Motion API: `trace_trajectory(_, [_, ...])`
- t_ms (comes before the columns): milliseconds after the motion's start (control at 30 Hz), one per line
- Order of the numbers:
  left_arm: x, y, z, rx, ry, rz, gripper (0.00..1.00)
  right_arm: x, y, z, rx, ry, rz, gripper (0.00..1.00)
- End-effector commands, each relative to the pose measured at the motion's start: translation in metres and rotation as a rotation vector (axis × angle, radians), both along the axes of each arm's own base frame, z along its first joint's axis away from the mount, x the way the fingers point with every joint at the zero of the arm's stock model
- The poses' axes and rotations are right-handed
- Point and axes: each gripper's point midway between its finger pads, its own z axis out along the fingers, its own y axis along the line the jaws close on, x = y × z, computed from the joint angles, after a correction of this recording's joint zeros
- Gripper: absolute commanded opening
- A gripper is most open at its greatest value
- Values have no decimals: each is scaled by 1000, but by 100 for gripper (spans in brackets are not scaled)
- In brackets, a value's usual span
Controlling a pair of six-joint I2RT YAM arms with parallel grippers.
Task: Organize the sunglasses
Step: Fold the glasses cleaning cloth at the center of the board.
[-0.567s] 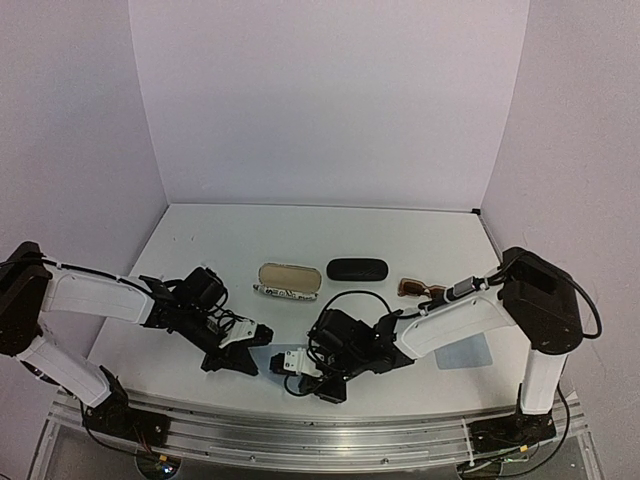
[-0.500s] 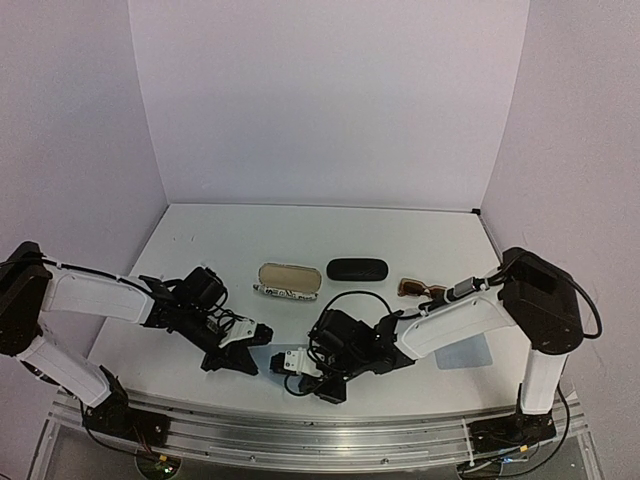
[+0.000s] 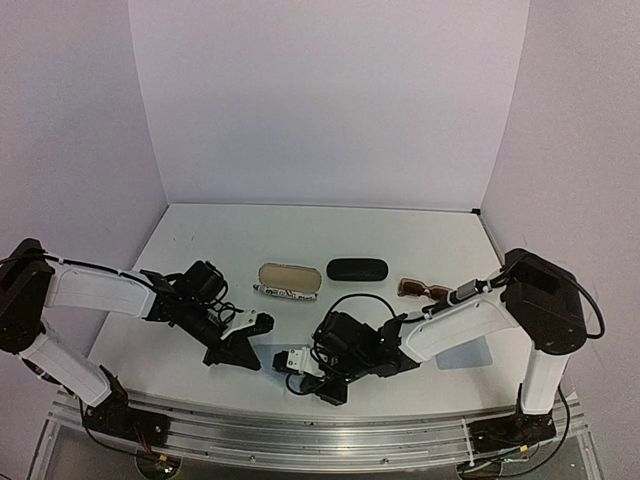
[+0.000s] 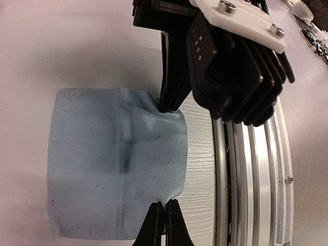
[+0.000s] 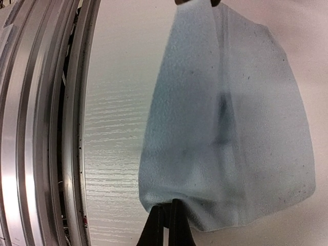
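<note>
Left wrist view, item one: cloth [image 4: 102, 164], pale blue, square, lying mostly flat on the tabletop [image 3: 230, 240] beside the front rail [image 4: 256, 179]. The left gripper [image 4: 165, 207] is pressed together on its lower edge. At the opposite edge, top of frame, the other arm's fingers pinch it and raise a small ridge.

Item two: right gripper [image 5: 168, 205], closed on the cloth edge at the bottom of its own view. We judge the two-sided hold is meant to stretch or fold the cloth, since one pinch alone would only drag it.

Item three: brown sunglasses [image 3: 420, 289], right of centre in the top view, on the tabletop just behind the right forearm, untouched.

Item four: white sunglasses, which we cannot find in any view.

Item five: striped case [image 3: 288, 280], open with its beige lining up, centre of frame. The black case [image 3: 357, 269] sits shut just to its right. The open case is presumably ready to receive a pair.

Item six: second cloth [image 3: 465, 352], lower right, partly under the right arm.
</note>
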Motion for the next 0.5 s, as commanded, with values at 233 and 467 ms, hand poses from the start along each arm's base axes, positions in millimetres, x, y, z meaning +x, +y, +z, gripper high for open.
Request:
trace_trajectory(233, [11,-13,21,4,96,61,0,1,9,30,118,35,-82,12])
trace_trajectory(467, [13,-15,22,14,115,76,0,6,14,47,171,25,-113,20])
